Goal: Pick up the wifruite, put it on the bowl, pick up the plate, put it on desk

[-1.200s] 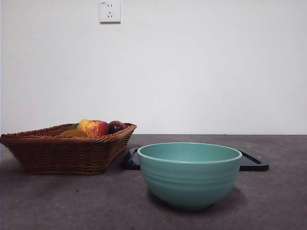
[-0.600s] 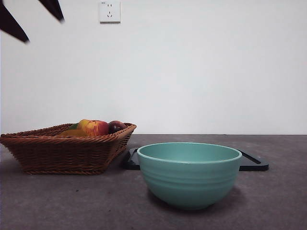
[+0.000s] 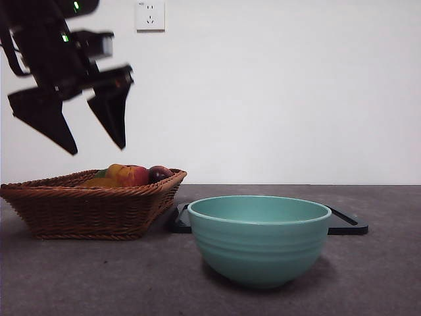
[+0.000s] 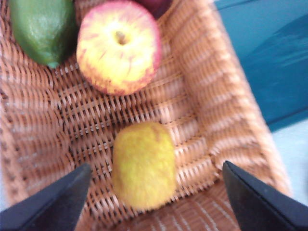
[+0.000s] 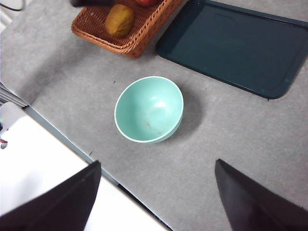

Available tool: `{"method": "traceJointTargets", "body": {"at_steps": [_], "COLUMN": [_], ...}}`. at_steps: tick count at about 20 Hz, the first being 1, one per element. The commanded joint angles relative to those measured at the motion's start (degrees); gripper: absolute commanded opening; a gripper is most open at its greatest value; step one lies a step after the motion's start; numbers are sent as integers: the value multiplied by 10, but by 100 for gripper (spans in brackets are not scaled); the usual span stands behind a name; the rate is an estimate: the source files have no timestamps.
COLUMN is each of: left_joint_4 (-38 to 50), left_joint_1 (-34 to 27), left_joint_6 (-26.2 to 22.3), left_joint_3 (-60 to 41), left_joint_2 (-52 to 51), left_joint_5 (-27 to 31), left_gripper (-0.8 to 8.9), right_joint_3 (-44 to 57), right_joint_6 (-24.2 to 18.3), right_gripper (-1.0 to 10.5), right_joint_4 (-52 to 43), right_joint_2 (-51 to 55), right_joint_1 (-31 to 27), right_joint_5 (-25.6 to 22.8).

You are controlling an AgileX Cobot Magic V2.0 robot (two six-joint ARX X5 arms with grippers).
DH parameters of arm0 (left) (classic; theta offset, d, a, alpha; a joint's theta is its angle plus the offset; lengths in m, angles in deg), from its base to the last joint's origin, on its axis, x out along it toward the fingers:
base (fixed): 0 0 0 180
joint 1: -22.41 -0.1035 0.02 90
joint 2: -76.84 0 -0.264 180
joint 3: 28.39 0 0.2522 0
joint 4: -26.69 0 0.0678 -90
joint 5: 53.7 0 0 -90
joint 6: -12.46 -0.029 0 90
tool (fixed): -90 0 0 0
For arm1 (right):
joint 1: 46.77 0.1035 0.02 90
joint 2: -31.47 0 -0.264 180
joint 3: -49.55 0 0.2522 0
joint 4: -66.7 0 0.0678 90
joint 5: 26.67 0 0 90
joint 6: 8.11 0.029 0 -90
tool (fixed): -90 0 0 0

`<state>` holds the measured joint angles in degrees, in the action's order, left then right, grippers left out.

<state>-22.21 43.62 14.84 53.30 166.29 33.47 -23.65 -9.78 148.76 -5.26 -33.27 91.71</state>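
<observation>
The kiwifruit [image 4: 143, 163], yellow-brown and fuzzy, lies in a brown wicker basket [image 3: 85, 204] at the left of the desk [image 3: 99, 276]. My left gripper [image 3: 97, 149] hangs open just above the basket, and in the left wrist view its jaws [image 4: 156, 165] straddle the kiwifruit without touching it. The teal-green bowl [image 3: 259, 237] stands empty at the front centre. Behind it lies the plate [image 3: 345, 224], a flat dark teal tray. My right gripper [image 5: 157, 162] is open and empty, high above the bowl [image 5: 149, 109] and plate [image 5: 231, 45].
The basket also holds a red-yellow apple [image 4: 119, 45], a green citrus fruit [image 4: 41, 29] and a dark plum [image 3: 160, 173]. The desk's near edge [image 5: 72, 149] borders a white surface. A wall socket [image 3: 150, 15] sits on the white wall behind.
The left arm has come down from the top left corner and now hangs, open, just above the basket. Bowl, plate and fruit have not moved.
</observation>
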Motion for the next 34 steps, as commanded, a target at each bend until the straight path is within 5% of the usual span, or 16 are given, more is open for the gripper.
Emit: {"method": "traceJointTargets", "body": {"at_steps": [1,10,15,22,29,34], "left_joint_4": [15,39,34,16,-10,-10], "left_joint_1": [3,4,5,17,119,236], "left_joint_6": [-7,-8,-8,-2,6,16], "left_joint_3": [12,12,12,12,12,12], "left_joint_2": [35,110,110,48,-114,-121], "left_joint_5": [6,24,24,24,-28,-33], "left_gripper": [430,427,209,204,204,204], "right_joint_3": [-11,-11,-11,-11,-11,-11], "right_joint_6": [2,2,2,2,2,2], "right_gripper": [379,379,379,379,379,379], "right_joint_4": [-5,-8,-14,-14,-22,-22], "right_joint_2": [-3,-3,-3,-3,-3,-3], "right_joint_1": [2,2,2,2,2,2], "right_joint_5": [1,1,1,1,1,1]}}
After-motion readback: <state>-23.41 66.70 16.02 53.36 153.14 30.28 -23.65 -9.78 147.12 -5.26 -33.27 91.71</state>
